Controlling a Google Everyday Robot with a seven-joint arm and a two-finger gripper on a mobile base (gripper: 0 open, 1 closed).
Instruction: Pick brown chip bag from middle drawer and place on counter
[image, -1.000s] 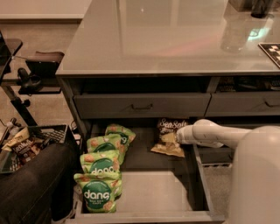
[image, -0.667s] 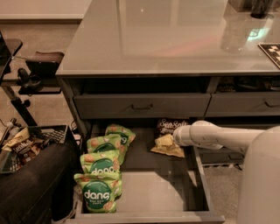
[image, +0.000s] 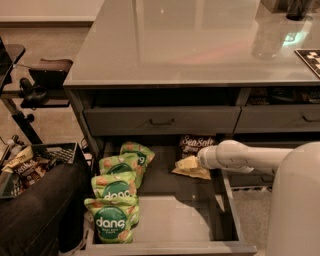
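The brown chip bag with white "Sea Salt" lettering stands at the back right of the open middle drawer. My white arm reaches in from the right, and the gripper at its tip sits low in the drawer, over the lower right part of the brown bag. It is over the bag's tan-yellow lower part. The arm's end hides how the gripper meets the bag. The glossy grey-green counter spreads above the drawers.
Several green "dang" bags lie in a row along the drawer's left side. A shut drawer front with a small handle overhangs the back of the open drawer. A dark chair and a basket of clutter stand to the left.
My arm's tip has crept a little to the left, closer over the tan-yellow lower part of the brown bag. The bags have not moved.
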